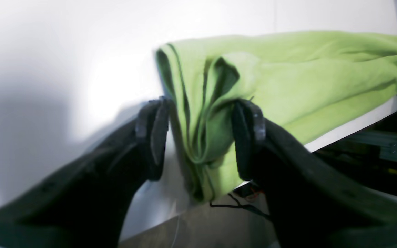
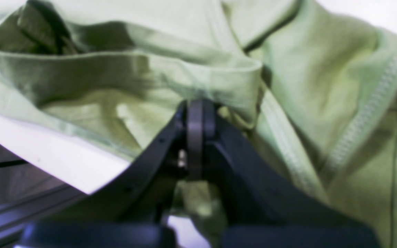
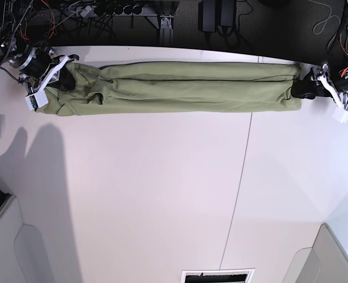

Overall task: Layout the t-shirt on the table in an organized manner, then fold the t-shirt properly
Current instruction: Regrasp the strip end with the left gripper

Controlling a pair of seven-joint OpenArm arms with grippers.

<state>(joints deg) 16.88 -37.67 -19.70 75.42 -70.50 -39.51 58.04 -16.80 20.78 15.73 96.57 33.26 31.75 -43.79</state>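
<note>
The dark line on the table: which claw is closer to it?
Left. The left claw is at the t-shirt's end, a short way from the seam line. The right claw pinches the shirt's other end, far across the table.

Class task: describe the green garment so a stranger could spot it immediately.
Start at the large white matte table and look to its far edge. There the olive-green soft cotton t-shirt lies stretched into a long narrow band between the two arms. It is the only cloth in view.
</note>
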